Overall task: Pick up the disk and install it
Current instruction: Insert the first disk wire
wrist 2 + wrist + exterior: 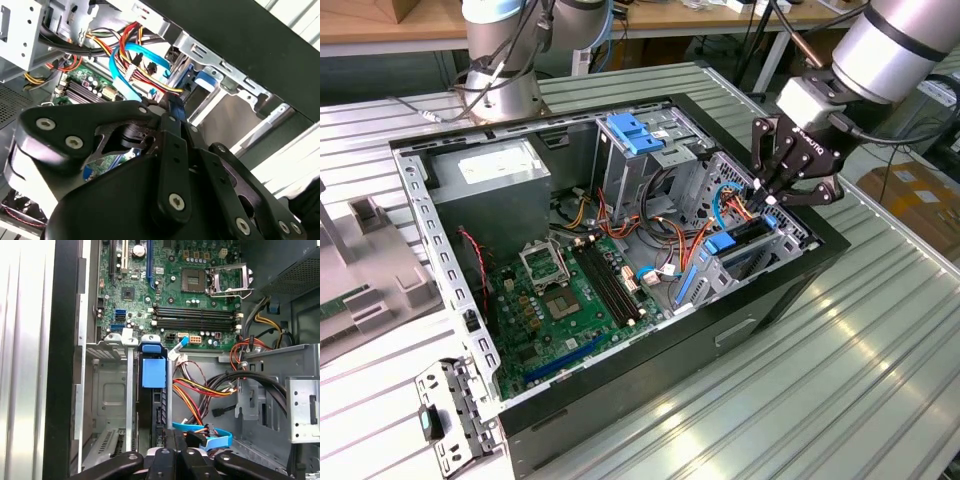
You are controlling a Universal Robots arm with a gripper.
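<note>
The disk [156, 405] stood on edge in the drive bay [760, 250] at the case's front – the claw [767, 193] pinched together just above its top edge – and, judging by the nearby cables [200, 390], a tilted push could jam it.

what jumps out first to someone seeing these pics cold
The open computer case on the ribbed metal table, its green motherboard bared. At its end toward the exterior view's right, the black pincer reaches down into the drive bay, where the disk with blue rails sits upright in its slot.
</note>
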